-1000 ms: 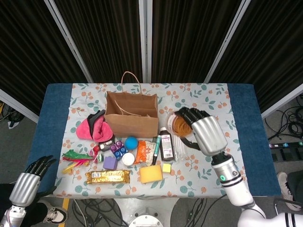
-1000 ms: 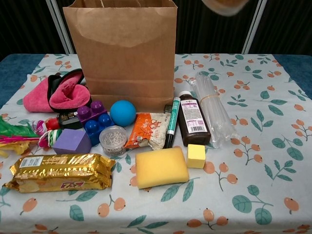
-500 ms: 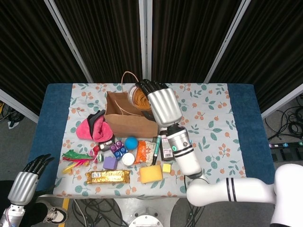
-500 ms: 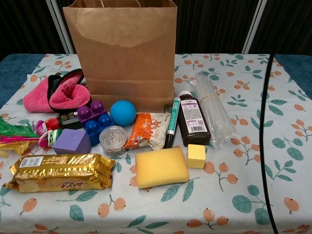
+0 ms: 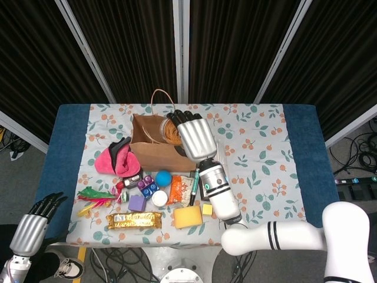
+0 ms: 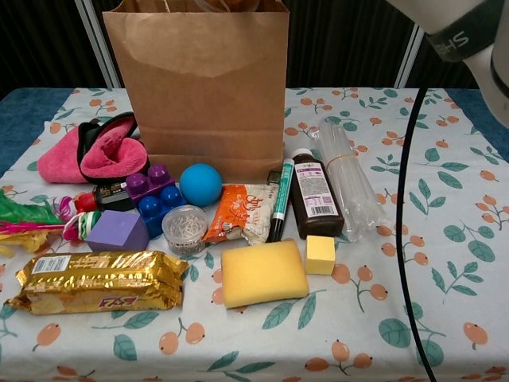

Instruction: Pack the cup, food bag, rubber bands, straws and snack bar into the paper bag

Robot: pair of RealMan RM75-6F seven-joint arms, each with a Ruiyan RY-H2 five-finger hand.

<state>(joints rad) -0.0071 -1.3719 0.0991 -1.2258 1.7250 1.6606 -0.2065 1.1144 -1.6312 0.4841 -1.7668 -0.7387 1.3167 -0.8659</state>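
Cup (image 5: 170, 129) in right hand (image 5: 193, 137), over paper bag (image 6: 199, 87) (open top)

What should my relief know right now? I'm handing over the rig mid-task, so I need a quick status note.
Right hand holds the cup of rubber bands over the open paper bag; not released yet.
Left hand is open, off the table's near-left corner, holding nothing.
On the table in front of the bag: orange food bag, bundled clear straws, gold-wrapped snack bar.
Done: nothing visibly packed.
Left: drop the cup into the bag, then pack the food bag, straws and snack bar.
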